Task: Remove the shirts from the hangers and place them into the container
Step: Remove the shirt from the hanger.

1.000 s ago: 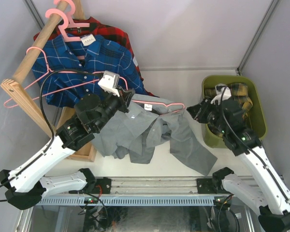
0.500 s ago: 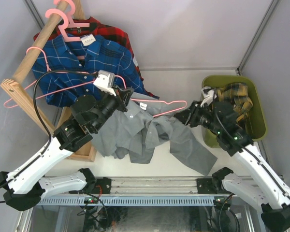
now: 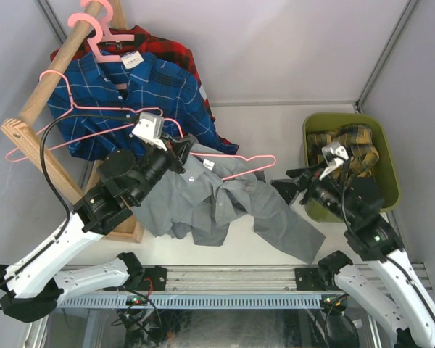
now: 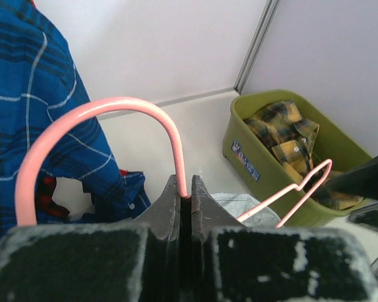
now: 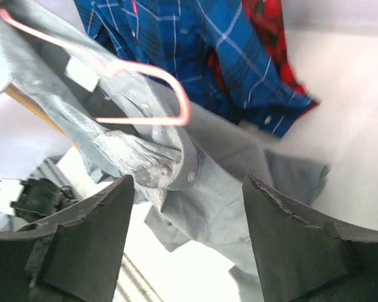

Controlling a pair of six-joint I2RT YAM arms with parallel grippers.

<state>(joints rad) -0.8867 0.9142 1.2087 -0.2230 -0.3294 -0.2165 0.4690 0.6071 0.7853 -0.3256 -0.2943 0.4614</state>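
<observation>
My left gripper is shut on the curved hook of a pink hanger. The grey shirt still hangs partly on that hanger and trails onto the table. To the right of the grey shirt, my right gripper stands open with nothing between its fingers, just below the hanger's right end. The olive-green container holds the yellow-black plaid shirt. Blue plaid and red-black plaid shirts hang on pink hangers at the back left.
The thick wooden rail slants along the left side above its wooden base board. An empty pink hanger hangs from the rail. Grey walls close the back and both sides.
My right gripper has opened and drawn back toward me, away from the hanger's right end. My left gripper has kept hold of the hanger.
</observation>
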